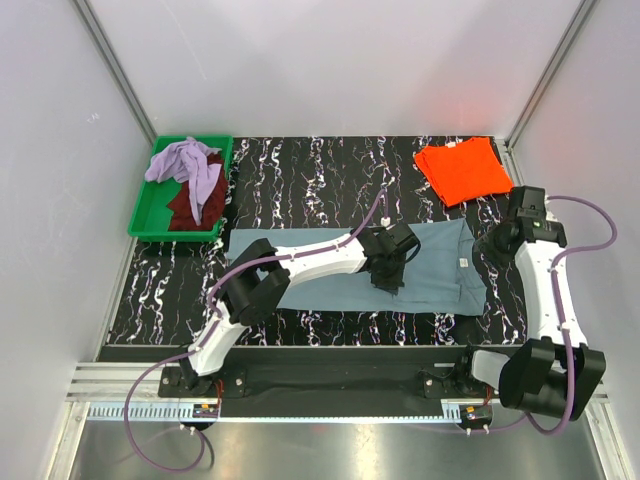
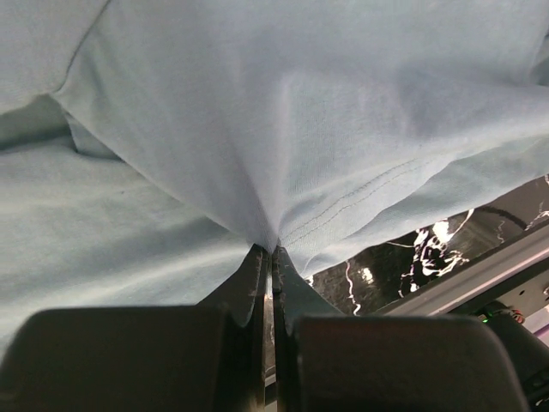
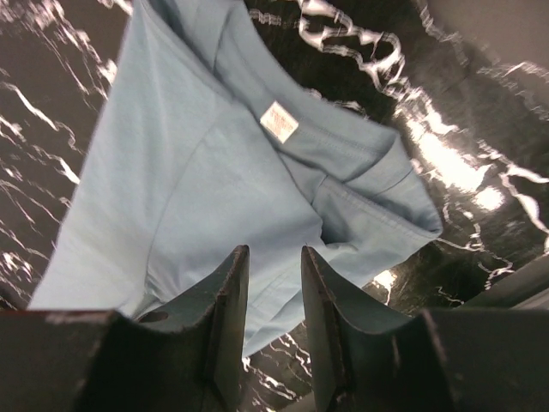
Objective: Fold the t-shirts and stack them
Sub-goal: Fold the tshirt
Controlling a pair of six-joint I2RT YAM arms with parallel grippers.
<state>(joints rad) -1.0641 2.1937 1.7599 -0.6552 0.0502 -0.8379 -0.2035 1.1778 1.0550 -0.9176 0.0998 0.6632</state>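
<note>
At mid-table, left fingers clamp the blue-grey t-shirt; right fingers (apart) hover over it.

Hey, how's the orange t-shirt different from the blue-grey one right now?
The orange t-shirt is folded into a compact square at the far right corner; the blue-grey t-shirt lies spread long across the middle. The left gripper pinches the blue-grey t-shirt's cloth; nothing touches the orange t-shirt. Both rest on the black marbled table.
</note>
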